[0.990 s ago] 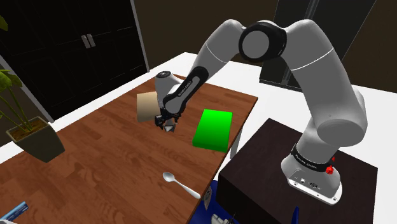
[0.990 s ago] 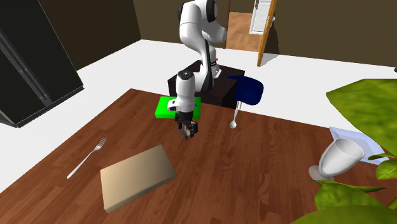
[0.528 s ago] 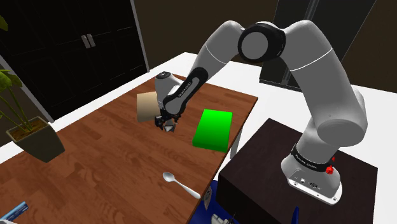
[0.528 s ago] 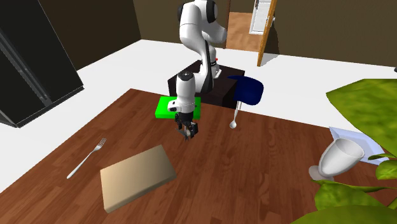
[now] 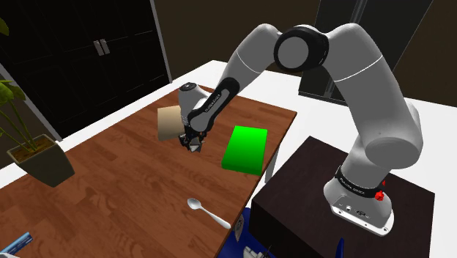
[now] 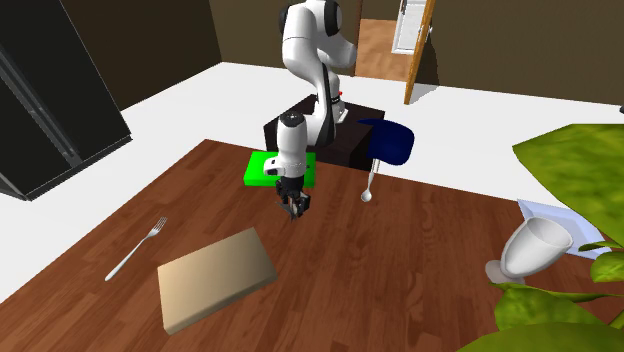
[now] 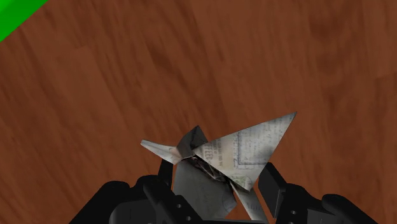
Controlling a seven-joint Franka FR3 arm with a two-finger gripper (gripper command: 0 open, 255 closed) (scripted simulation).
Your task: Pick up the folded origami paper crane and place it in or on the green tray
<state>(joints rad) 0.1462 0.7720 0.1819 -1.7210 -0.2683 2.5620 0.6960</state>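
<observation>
Paper crane (image 7: 222,162): clasped between the two black fingers, with its lower folds tucked down between them
Gripper (image 7: 216,191): closed on the paper crane, one finger pressed to each side of the folded body
Long axis: laid roughly along the line from finger to finger, from a slim pointed tip on one side to a broad wing tip on the other
Pointing: the broad triangular wing is raised away from the fingers and out past one of them; the slim tip is aimed toward the side where a corner of the green tray (image 7: 11,14) is seen
Look: pale grey-white paper printed with faint text and ruled lines, sharply creased, darker in the inner folds
Place: over the brown wooden table (image 5: 124,179), near the tray's long edge on the shoulder view's left; whether the table is touched cannot be told
Tray: flat and bright green, laid on the table close to the edge nearest the dark stand (image 5: 307,183)
Tan board (image 5: 168,122): seen behind the gripper in the shoulder view, flat on the table
Spoon (image 5: 207,212): laid near the table's edge by the stand
Fork (image 6: 137,247): laid beside the tan board, well apart from the gripper
Glass (image 6: 535,250): upright at the second exterior view's right, among green leaves
</observation>
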